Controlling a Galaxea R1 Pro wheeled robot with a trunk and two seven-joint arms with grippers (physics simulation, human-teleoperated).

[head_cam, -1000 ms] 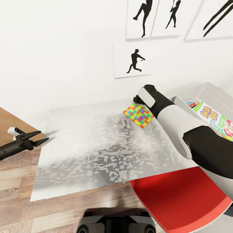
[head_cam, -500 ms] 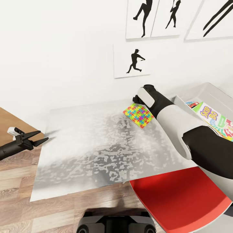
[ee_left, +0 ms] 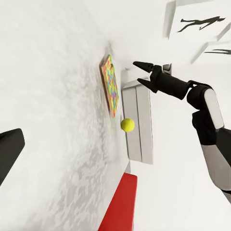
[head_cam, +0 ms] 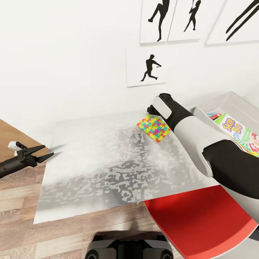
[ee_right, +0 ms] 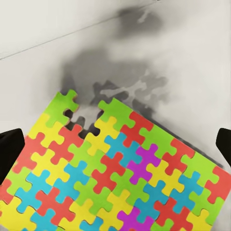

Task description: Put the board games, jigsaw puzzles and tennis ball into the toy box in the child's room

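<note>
Mottled grey table [head_cam: 108,162] | flat interlocking jigsaw puzzle [ee_right: 115,173] | round tennis ball [ee_left: 127,125]

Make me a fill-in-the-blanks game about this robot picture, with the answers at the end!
1. The jigsaw puzzle lies flat on the ____.
2. The right gripper hangs above the puzzle with its jaws ____.
3. The Skip-Bo game lies inside the toy ____.
4. The small tennis ball is coloured ____.

Missing words: table; open; box; yellow-green

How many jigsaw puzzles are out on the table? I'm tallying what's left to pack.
1: a jigsaw puzzle lies flat on the table below the right gripper, beside the toy box. A second may be hidden behind the right arm.
</note>
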